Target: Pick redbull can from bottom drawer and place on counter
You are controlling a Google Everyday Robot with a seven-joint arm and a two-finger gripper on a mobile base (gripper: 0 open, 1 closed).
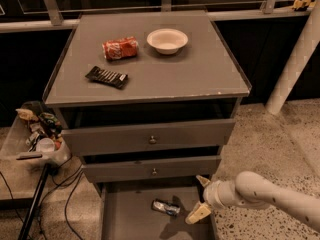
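Bottom drawer [125, 219], redbull can [165, 207] lying inside, gripper [201, 198] beside, spread wide, empty

Smooth white tubular arm [270, 194]; gripper [200, 198] at bottom drawer [130, 219], 2 cream fingers [198, 214]

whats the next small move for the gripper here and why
Probably ease the gripper toward the small silvery-blue metal can, which lies on its side on the floor of the shallow grey bottom drawer. The jaws stand open just to the can's right in the view, not yet around it.
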